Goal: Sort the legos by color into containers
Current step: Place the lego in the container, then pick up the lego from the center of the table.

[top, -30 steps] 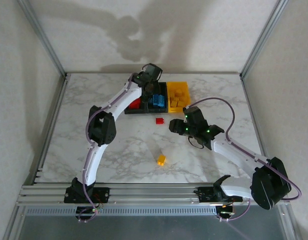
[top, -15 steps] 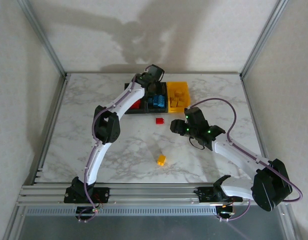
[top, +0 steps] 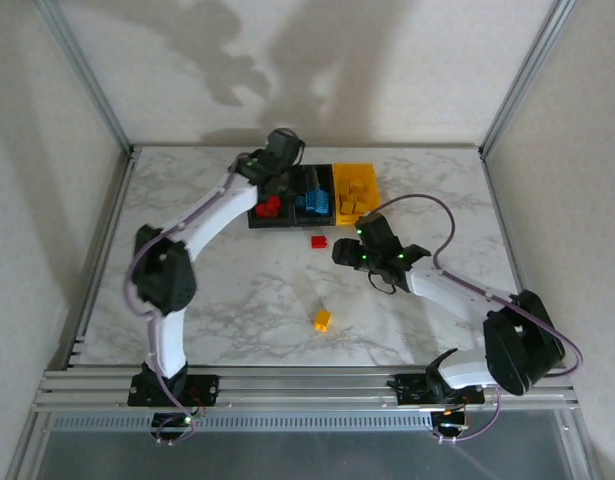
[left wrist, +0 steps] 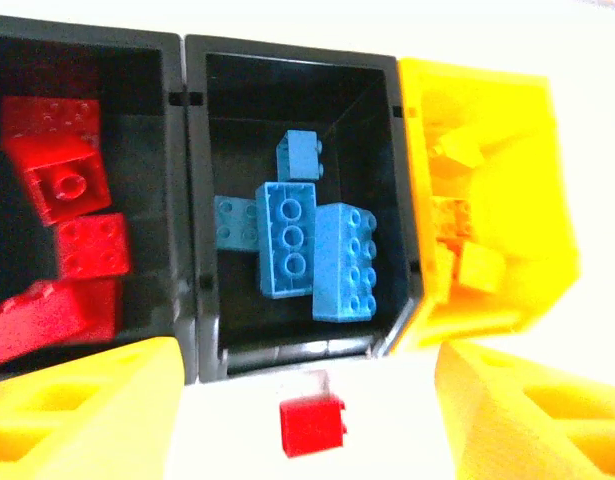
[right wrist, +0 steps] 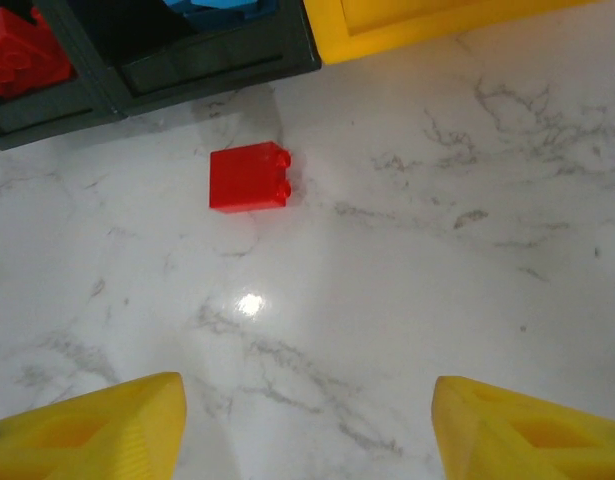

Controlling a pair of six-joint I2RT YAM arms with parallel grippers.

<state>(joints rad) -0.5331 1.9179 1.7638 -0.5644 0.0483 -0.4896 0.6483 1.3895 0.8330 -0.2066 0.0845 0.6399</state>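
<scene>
Bench point(top: 227, 290): white marbled top, with both arms reaching in from its near edge.
Bins: three open bins joined side by side in a row near the middle of the far edge.
Left bin point(left wrist: 87, 60): black; it holds red bricks point(left wrist: 62, 185), several of them, lying at odd angles.
Middle bin point(left wrist: 287, 90): black; it holds blue bricks point(left wrist: 287, 240), about four, crowded together on its floor.
Yellow bin point(left wrist: 497, 120): at the right end of the row; it holds yellow bricks point(left wrist: 477, 268), whose count is lost in glare.
Loose red brick point(top: 318, 241): on the bench just in front of the row, near the middle bin's near wall but not touching it.
Loose yellow brick point(top: 322, 320): alone on the bench toward the middle of the near edge, well apart from the bins and both claws.
Left claw point(left wrist: 307, 350): hangs at the near side of the row, looking into the bins. Its yellow fingers point(left wrist: 77, 410) are spread wide and grip nothing. In the wrist view the loose red brick shows on the bench between them, untouched.
Right claw point(right wrist: 307, 385): hangs over bare bench just right of the loose red brick. Its fingers point(right wrist: 527, 430) are spread and empty, and the brick lies ahead of them, apart.
</scene>
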